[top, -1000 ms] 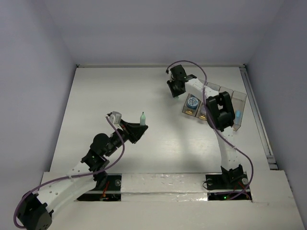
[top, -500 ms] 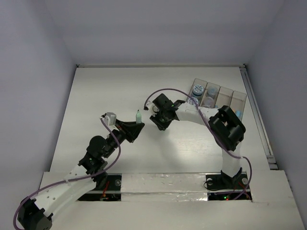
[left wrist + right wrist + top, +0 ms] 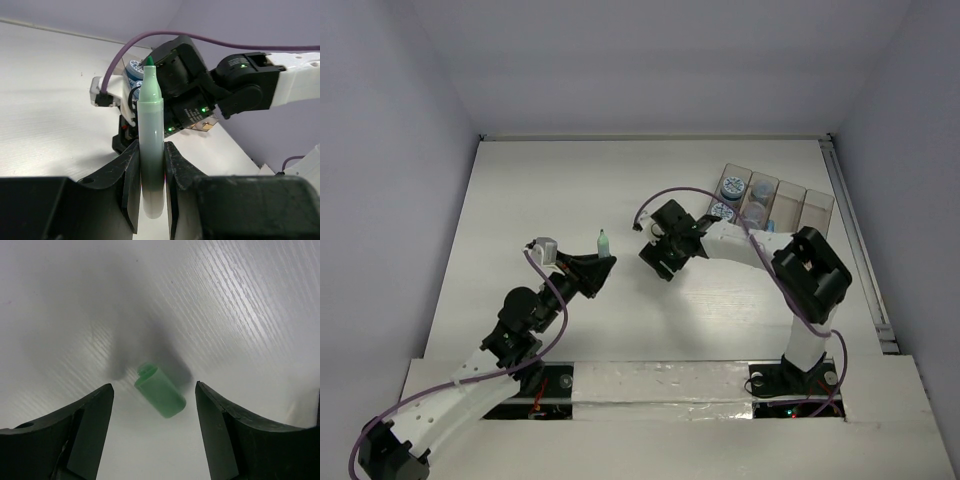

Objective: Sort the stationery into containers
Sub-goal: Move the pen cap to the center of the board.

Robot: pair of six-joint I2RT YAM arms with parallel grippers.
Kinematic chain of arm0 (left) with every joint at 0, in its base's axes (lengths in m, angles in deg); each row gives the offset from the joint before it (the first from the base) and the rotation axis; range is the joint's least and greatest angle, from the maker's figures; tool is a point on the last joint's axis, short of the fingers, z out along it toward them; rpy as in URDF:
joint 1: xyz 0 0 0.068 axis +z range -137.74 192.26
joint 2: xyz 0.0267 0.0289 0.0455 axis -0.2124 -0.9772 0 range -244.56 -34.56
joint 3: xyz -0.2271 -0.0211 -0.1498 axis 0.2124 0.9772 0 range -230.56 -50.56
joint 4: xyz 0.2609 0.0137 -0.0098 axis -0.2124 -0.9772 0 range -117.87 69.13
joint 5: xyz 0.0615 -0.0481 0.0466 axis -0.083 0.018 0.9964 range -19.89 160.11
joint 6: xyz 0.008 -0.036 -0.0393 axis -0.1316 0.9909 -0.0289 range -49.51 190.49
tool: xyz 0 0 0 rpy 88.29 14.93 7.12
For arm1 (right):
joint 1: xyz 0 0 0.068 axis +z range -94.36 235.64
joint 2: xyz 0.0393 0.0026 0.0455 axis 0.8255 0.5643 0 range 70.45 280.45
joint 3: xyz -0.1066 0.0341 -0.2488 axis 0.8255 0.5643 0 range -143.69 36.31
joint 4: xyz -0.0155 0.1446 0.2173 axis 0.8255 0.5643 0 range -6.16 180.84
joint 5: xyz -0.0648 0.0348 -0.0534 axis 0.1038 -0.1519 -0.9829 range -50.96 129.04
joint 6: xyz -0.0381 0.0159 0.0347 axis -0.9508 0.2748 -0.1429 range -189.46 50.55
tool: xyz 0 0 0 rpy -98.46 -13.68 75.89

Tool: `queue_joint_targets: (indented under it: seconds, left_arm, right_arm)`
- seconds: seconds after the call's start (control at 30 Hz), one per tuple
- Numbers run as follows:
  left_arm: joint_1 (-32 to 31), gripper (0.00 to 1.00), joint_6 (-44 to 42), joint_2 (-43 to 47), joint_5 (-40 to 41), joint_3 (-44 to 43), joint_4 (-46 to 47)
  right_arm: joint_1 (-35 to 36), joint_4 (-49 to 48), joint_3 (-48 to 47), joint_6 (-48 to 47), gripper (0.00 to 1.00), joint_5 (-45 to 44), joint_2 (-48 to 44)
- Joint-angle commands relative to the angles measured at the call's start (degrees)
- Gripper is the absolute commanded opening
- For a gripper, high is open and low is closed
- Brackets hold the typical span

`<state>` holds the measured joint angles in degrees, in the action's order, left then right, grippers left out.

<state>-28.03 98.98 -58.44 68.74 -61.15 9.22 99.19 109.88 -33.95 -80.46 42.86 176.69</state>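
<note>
White grained table [image 3: 570, 190], lilac walls [image 3: 650, 60], green marker [image 3: 151, 140]

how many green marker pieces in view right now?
2. The uncapped marker stands clamped in the left gripper; a loose green cap lies on the table under the open right gripper. Others may be hidden behind the arms.

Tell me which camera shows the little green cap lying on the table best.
Right wrist view: the green cap lies large and unobstructed on the table, between the open fingers. In the top external view the right gripper hides it; the left wrist view does not show it.
</note>
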Motion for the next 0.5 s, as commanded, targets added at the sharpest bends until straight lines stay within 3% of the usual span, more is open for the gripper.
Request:
queue_joint_targets:
  seconds: [0.0,0.2,0.33,0.47]
  left_arm:
    - [0.04,0.0,-0.81,0.15,0.31,0.31,2.26]
    - [0.04,0.0,-0.8,-0.03,0.14,0.22,2.43]
    - [0.04,0.0,-0.89,-0.55,-0.3,0.22,2.7]
    - [0.04,0.0,-0.89,-0.47,-0.3,0.22,2.79]
  right_arm:
    - [1.09,-2.4,1.44,1.07,0.73,-0.82,-5.5]
    - [1.63,-5.29,8.19,8.27,0.66,-2.67,-15.52]
    - [1.63,-9.51,13.21,15.21,0.0,1.27,-19.31]
    - [1.63,-9.96,15.76,20.39,0.0,-0.64,-16.77]
